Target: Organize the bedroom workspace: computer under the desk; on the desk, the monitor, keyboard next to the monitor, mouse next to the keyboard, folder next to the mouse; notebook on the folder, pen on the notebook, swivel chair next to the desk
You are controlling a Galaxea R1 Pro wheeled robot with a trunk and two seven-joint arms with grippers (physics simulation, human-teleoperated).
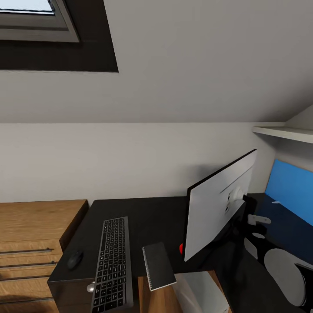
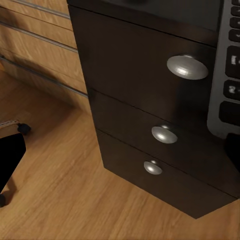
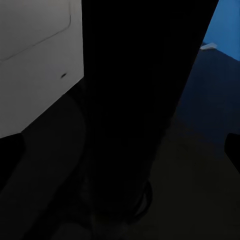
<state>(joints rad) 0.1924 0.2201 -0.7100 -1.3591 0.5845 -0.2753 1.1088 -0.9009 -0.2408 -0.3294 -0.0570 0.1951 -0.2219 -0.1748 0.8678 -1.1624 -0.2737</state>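
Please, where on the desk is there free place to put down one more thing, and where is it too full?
The largest bare patch of the desk lies behind the notebook, between the keyboard and the monitor. A narrow strip separates keyboard and notebook. The front edge is crowded: the mouse, keyboard and notebook sit there, both overhanging.

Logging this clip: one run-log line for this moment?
desk: keyboard, mouse, notebook, monitor | notebook overhangs edge | grippers unclear

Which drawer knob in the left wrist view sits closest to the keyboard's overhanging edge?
The top knob, largest of three, right beside the keyboard; the two lower knobs sit farther down the drawer front.
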